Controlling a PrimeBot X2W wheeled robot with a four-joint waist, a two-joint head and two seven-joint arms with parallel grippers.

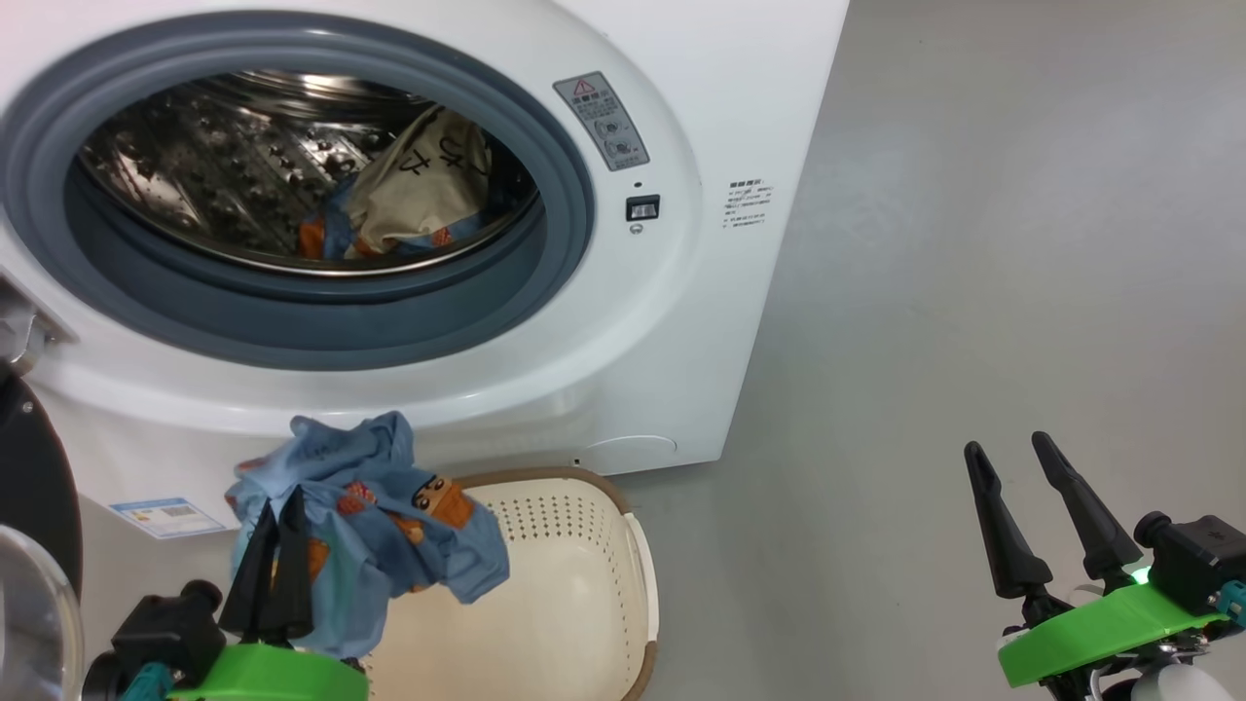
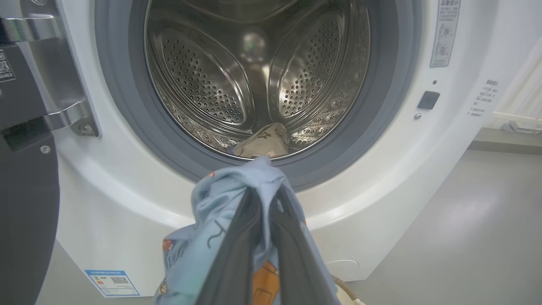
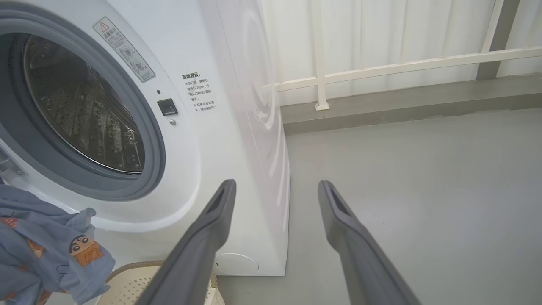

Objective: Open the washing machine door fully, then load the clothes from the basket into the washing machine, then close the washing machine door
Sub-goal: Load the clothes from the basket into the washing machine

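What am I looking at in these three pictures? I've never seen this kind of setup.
It is a two-armed robot loading laundry. One picture comes from a camera on its head; the other two from cameras on its wrists, looking along each arm's dark fingers. The left gripper is shut on a light-blue garment, lifted above a cream basket on the floor. In front stands a white washing machine with its door swung open; some clothes already lie in the steel drum. The right gripper is open and holds nothing.

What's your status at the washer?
Left pincer shut on blue garment above basket. Right pincer open, idle. Cream cloth in drum; opening unobstructed.
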